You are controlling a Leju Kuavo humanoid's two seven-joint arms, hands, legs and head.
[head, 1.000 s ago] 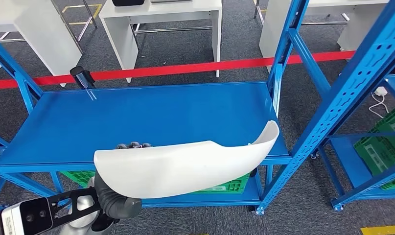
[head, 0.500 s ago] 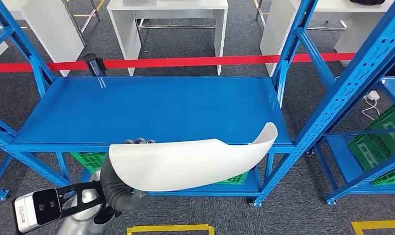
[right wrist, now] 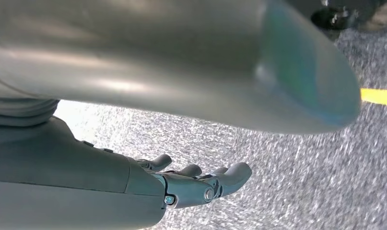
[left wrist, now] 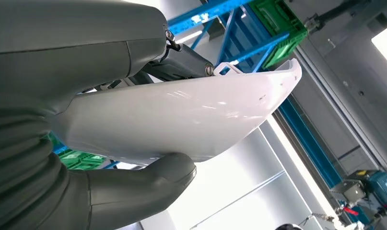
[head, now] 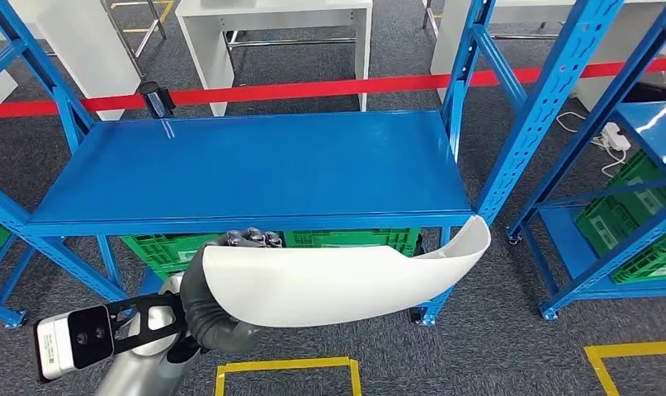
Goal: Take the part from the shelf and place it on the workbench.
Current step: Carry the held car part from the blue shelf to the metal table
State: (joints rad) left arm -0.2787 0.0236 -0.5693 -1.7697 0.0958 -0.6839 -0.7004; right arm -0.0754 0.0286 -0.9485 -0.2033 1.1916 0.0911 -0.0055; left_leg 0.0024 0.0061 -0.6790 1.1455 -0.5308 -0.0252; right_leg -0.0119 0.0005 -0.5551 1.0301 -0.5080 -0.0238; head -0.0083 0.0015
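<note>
My left hand (head: 199, 299) grips a long, curved white part (head: 337, 276) at its left end, and the part sticks out to the right. It hangs in the air in front of the blue shelf (head: 255, 165), below the shelf's front edge, over the grey floor. Up close in the left wrist view, the thumb (left wrist: 148, 184) presses under the part (left wrist: 181, 115) and the fingers (left wrist: 181, 62) lie over its other side. My right hand (right wrist: 196, 184) hangs over the carpet holding nothing, its fingers apart, with its thumb above them.
Green crates (head: 172, 247) sit under the shelf's blue deck. Blue uprights (head: 544, 107) stand at the right, with another rack and more green crates (head: 635, 214) beyond. Red tape (head: 313, 87) and white tables (head: 271, 25) lie behind. Yellow floor lines (head: 284, 365) run close in front of me.
The whole view has shifted, so the camera has moved and the shelf looks farther off. The part, still in my left hand, now sits in front of and below the shelf edge instead of overlapping the deck.
</note>
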